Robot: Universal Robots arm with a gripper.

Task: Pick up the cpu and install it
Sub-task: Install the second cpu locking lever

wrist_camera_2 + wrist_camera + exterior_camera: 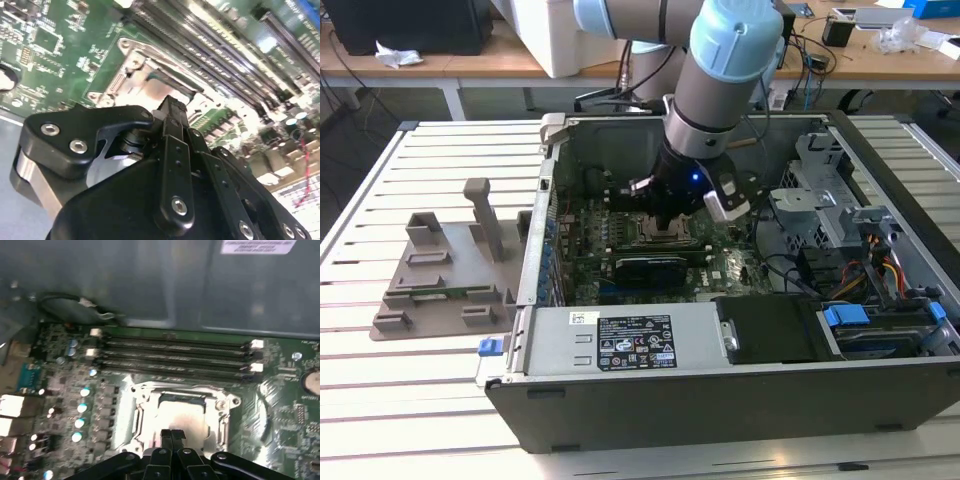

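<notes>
Hand [171, 436] pinched together above cpu [181, 416] (socket frame [131, 64] clearer in second wrist view).

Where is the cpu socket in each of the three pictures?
Exterior view: the socket sits mid-motherboard inside the case, right under the gripper.
First wrist view: it lies just beyond the gripper, with the cpu in it.
Second wrist view: it is past the gripper.
Shared landmark: the memory slots beside the socket.

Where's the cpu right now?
The cpu lies in the socket frame on the motherboard, beside the memory slots, directly under the end effector in the first wrist view.
</notes>
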